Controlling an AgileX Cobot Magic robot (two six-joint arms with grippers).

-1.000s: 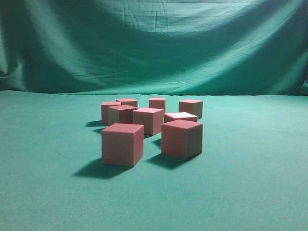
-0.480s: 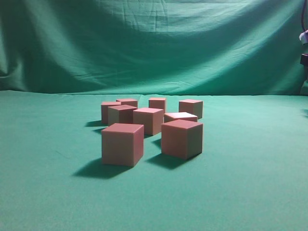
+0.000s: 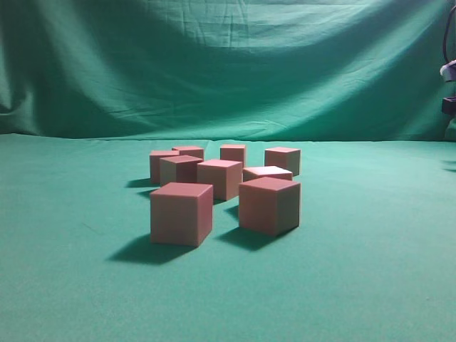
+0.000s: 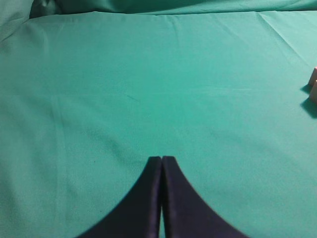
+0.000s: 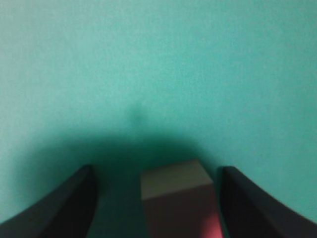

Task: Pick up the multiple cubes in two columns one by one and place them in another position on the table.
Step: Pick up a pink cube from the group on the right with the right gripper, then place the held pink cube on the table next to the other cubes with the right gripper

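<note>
Several pinkish-red cubes stand in a loose cluster mid-table in the exterior view, the two nearest being one at front left (image 3: pixel 181 213) and one at front right (image 3: pixel 268 205). In the right wrist view another cube (image 5: pixel 177 198) rests on the green cloth between the fingers of my right gripper (image 5: pixel 156 172). That gripper is open, with a wide gap to the left finger and a narrow one to the right. My left gripper (image 4: pixel 161 158) is shut on nothing, over bare cloth. Two cubes (image 4: pixel 313 85) peek in at that view's right edge.
The green table (image 3: pixel 370 271) runs back to a draped green backdrop (image 3: pixel 228 64). A small part of the right arm (image 3: pixel 449 87) shows at the right edge of the exterior view, far from the cluster.
A piece of the right arm came into the exterior view at the right edge and has since dropped a little. The cluster of cubes has not moved.
</note>
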